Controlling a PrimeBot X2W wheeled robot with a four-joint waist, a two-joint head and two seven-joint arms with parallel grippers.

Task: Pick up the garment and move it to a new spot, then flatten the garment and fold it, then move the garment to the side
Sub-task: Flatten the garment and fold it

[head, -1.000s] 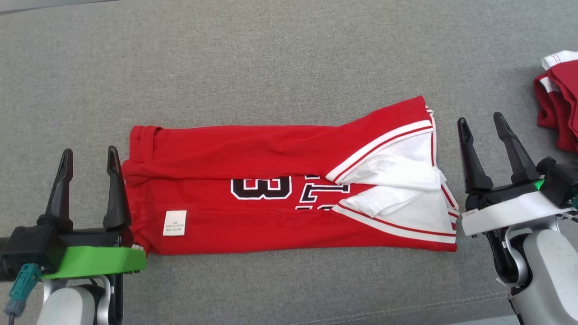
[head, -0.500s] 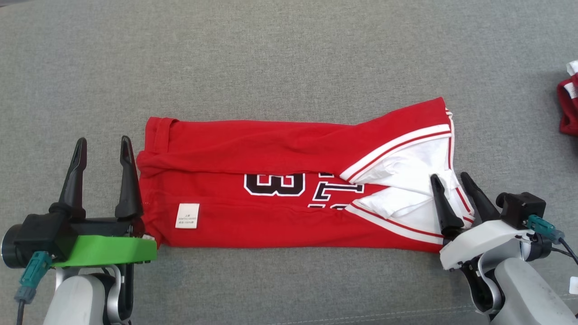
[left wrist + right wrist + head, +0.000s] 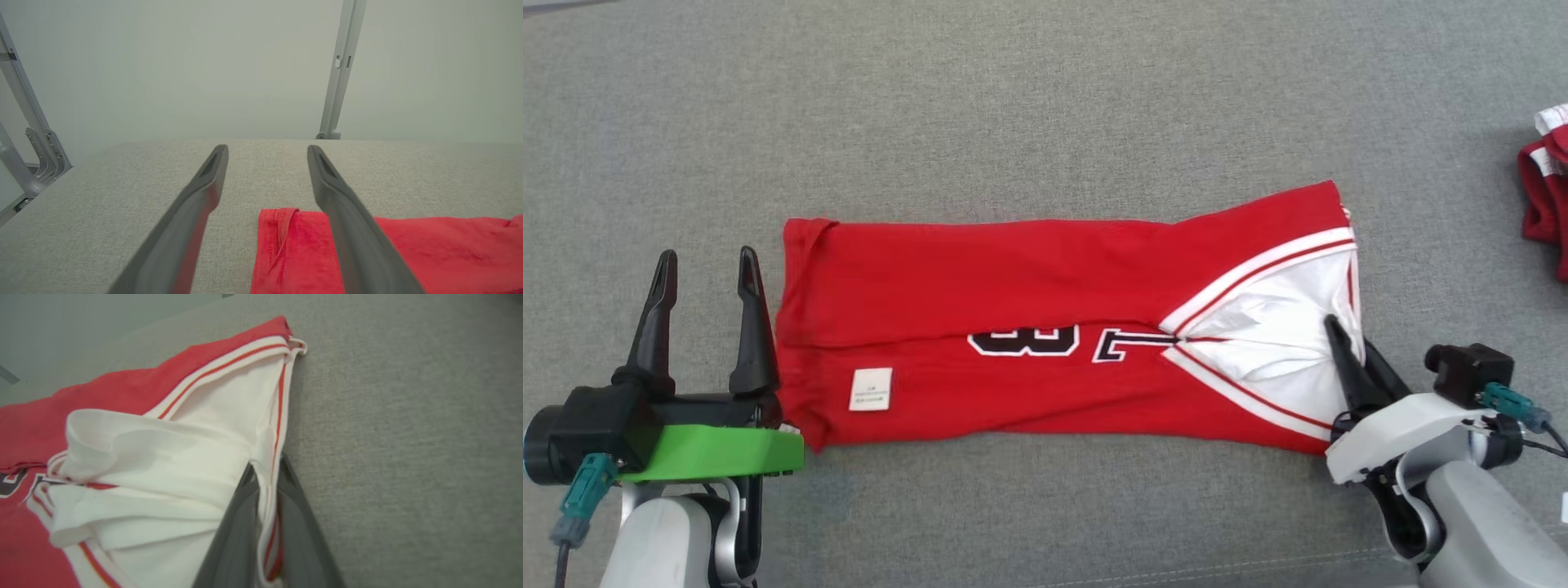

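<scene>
Head view: limp, light garment point(image 3: 1029, 278), centre; right gripper point(image 3: 1346, 333) pinches its white edge, perhaps several layers; left gripper point(image 3: 707, 255) gapes, lower left.

Robot lab, grey fabric bench point(image 3: 1045, 98), metal frame point(image 3: 341, 69)

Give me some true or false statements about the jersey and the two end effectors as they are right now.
1. The right end effector is shut on the jersey at its white-trimmed end. True.
2. The left end effector is shut on the jersey. False: it is open, beside the jersey's plain red end.
3. A white label shows on the jersey. True.
4. The jersey hangs in the air. False: it lies on the grey surface.
5. Another red cloth lies at the right edge of the head view. True.
</scene>
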